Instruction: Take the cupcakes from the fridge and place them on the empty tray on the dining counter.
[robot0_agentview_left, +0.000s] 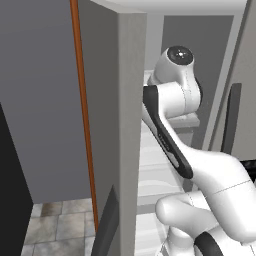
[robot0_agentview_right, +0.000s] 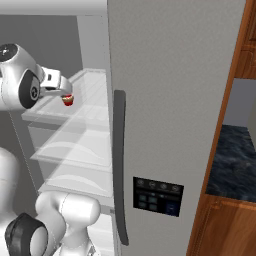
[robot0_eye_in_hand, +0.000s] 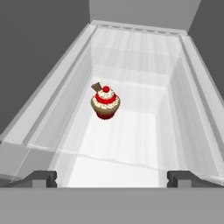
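Just one cupcake (robot0_eye_in_hand: 105, 102) sits on the fridge shelf (robot0_eye_in_hand: 144, 131).

The tall light-grey fridge (robot0_agentview_right: 175, 100) looks like matt, smooth metal, its long dark-grey handle (robot0_agentview_right: 119, 165) like dull plastic. Its shelves (robot0_eye_in_hand: 131, 144) are translucent white plastic with a soft sheen. At the right edge of the right base view, the black marbled stone counter top (robot0_agentview_right: 232, 160) shines glossy above smooth brown wood (robot0_agentview_right: 225, 230).
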